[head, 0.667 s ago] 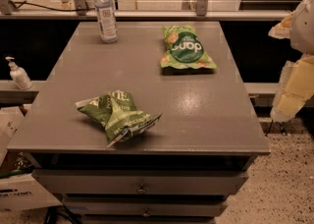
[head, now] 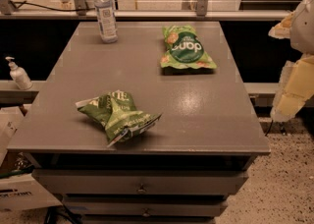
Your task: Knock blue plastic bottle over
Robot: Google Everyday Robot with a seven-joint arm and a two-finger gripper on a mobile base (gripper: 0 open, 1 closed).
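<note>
— Where is the gripper (head: 293, 89)?
— Just off the right edge of the grey cabinet tabletop (head: 147, 78), a pale shape hanging beside it. It is wide open.
— And the slim clear blue plastic bottle (head: 105, 14) with the white cap?
— Upright, well to the gripper's left, near the tabletop's far corner.
— Anything nearer?
— A flat green snack bag (head: 186, 48) lies between them. A crumpled green chip bag (head: 117, 115) sits to the gripper's lower left.

lab-like workspace: grey drawer cabinet (head: 142, 181), speckled floor (head: 287, 191), cardboard box (head: 22, 196); tool (head: 293, 90) beside cabinet's right edge.
</note>
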